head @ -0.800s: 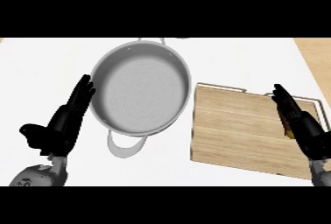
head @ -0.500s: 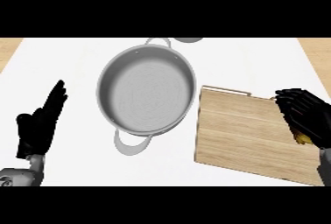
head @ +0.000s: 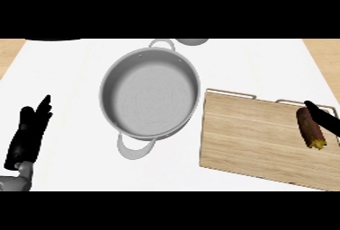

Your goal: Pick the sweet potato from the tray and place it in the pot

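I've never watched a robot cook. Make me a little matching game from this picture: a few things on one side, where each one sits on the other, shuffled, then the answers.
Things:
1. pot
2. sweet potato
3. left hand
4. tray

Places:
A. low at the view's left edge, fingers straight
B. on the counter, right of the pot
C. middle of the counter, nothing in it
D. lying on the tray, near its right side

Pairs: 1-C, 2-D, 3-A, 4-B
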You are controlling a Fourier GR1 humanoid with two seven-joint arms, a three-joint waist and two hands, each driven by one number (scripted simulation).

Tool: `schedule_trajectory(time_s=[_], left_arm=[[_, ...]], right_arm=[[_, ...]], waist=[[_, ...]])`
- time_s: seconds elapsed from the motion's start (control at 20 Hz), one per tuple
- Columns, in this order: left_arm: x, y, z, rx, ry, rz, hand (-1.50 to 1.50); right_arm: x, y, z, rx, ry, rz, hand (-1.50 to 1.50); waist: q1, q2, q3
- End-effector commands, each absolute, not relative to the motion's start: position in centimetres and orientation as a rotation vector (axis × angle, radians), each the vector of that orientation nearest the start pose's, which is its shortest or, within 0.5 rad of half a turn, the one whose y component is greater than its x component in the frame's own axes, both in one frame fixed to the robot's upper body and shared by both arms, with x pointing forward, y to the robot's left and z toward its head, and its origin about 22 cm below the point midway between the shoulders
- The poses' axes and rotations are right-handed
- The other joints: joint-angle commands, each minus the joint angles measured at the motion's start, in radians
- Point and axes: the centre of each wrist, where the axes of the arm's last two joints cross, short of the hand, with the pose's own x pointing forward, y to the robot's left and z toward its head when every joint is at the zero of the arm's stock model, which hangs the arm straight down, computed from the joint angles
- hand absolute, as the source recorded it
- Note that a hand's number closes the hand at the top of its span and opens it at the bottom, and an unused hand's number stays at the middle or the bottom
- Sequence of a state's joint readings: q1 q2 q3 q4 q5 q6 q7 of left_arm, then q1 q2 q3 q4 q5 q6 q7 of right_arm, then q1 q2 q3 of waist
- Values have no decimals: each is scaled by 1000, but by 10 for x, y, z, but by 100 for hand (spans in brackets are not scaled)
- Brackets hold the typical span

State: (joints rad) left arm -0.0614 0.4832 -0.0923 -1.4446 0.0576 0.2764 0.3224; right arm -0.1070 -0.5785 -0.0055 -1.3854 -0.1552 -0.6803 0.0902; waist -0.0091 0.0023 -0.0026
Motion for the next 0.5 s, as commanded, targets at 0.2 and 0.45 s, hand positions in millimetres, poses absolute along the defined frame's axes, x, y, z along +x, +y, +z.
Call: schedule_trajectory(time_s=[0.2,0.45], left_arm=[[260,319,38,530,-1173,-87,0],[257,343,34,524,-1159,-120,0]], right_arm=[[259,-383,117,-985,-1211,-19,-150],[257,-384,161,-953,-980,157,-150]], waist=[[10,-5,0],[13,-3,-1]])
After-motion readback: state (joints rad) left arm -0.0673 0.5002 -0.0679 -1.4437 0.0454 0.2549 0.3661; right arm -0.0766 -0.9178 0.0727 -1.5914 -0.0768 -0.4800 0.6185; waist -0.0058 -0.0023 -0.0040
